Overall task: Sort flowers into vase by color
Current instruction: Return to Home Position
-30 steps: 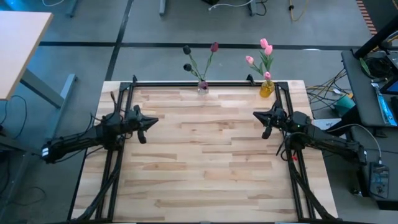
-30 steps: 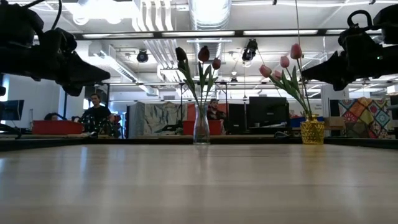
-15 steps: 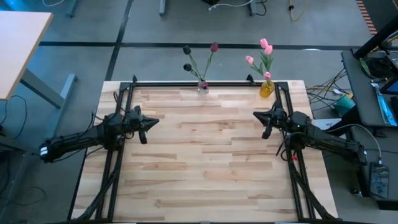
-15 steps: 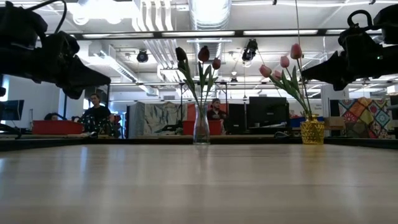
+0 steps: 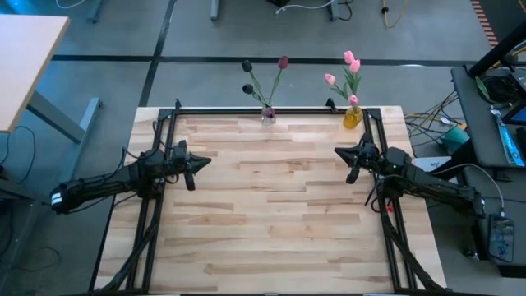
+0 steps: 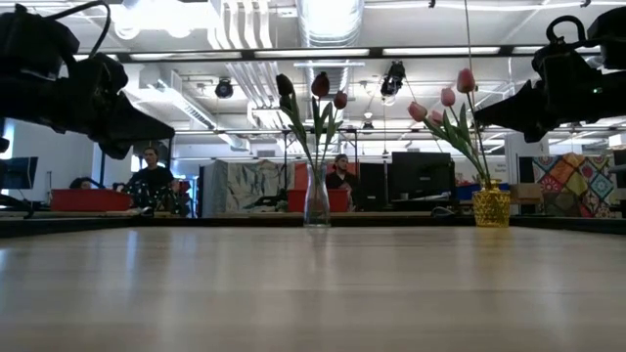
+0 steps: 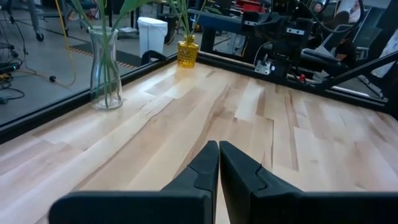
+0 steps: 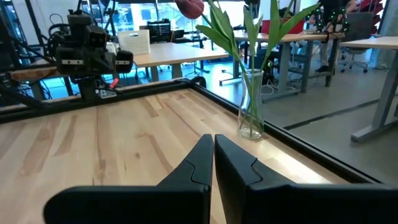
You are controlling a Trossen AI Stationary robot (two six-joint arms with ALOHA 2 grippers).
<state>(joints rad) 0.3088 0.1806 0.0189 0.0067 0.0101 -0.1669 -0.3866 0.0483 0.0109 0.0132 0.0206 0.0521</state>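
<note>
Four dark maroon tulips [image 5: 261, 74] stand in a clear glass vase [image 5: 268, 114] at the table's far edge, stems inside it. Several light pink tulips [image 5: 348, 72] stand in a yellow vase [image 5: 352, 117] at the far right corner. In the low view the glass vase [image 6: 316, 197] and yellow vase [image 6: 491, 206] show side by side. My left gripper [image 5: 191, 171] hovers shut above the table's left side; my right gripper [image 5: 349, 164] hovers shut above the right side. Both hold nothing.
A black frame rail [image 5: 271, 108] runs along the table's far edge and down both sides. The wooden table top [image 5: 271, 214] lies bare between the arms. People sit at desks [image 6: 152, 176] in the room beyond.
My left gripper has drifted down a little; it stays shut. The right arm has kept still.
</note>
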